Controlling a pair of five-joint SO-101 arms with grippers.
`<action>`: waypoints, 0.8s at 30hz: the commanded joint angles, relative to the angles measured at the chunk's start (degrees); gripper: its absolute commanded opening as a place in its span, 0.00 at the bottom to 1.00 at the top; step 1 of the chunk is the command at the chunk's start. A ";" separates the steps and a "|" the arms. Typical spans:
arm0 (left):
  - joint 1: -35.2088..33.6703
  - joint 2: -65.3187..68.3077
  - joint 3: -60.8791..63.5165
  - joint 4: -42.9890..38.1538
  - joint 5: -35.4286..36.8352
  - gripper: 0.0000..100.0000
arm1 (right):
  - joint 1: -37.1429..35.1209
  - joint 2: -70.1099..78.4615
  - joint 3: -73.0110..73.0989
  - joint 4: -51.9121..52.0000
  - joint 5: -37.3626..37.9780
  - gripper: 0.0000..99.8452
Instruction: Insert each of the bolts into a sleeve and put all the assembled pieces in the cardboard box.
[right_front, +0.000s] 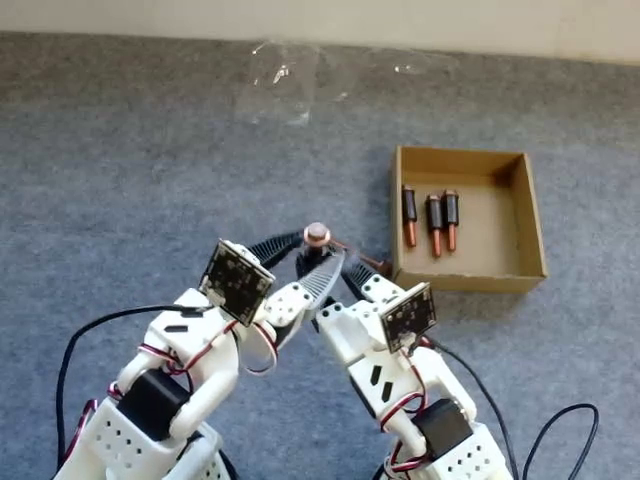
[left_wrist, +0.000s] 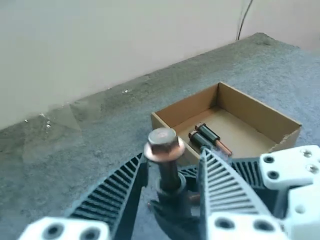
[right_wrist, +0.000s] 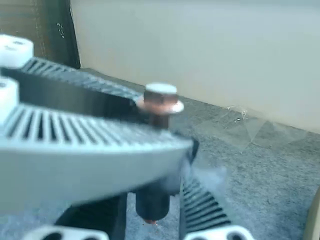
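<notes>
Three finished pieces (right_front: 435, 225) lie in the cardboard box (right_front: 470, 278) at right. Just left, right gripper (right_wrist: 151, 217) clamps the sleeve (right_wrist: 152, 197), bolt (left_wrist: 161, 145) standing in it; left gripper (left_wrist: 172, 167) straddles the bolt, jaws slack.

No text, label, number or sign can be read in any of the views. The cardboard box (right_front: 468, 273) has plain brown walls with no legible print. The small circuit boards on the wrists, one (right_front: 238, 281) on the left arm and one (right_front: 408, 316) on the right, may carry fine markings, but from the high view they are too small to make out.
</notes>
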 joint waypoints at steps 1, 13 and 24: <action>-2.24 -0.92 -0.04 -3.43 -0.62 0.17 | 1.10 -0.48 6.29 -0.04 1.05 0.01; -3.56 -0.92 -1.98 -3.69 -0.79 0.17 | 1.10 -0.48 6.29 0.04 1.05 0.01; -22.90 -0.84 -11.65 1.32 -0.62 0.16 | 5.49 -0.48 6.11 6.90 0.62 0.01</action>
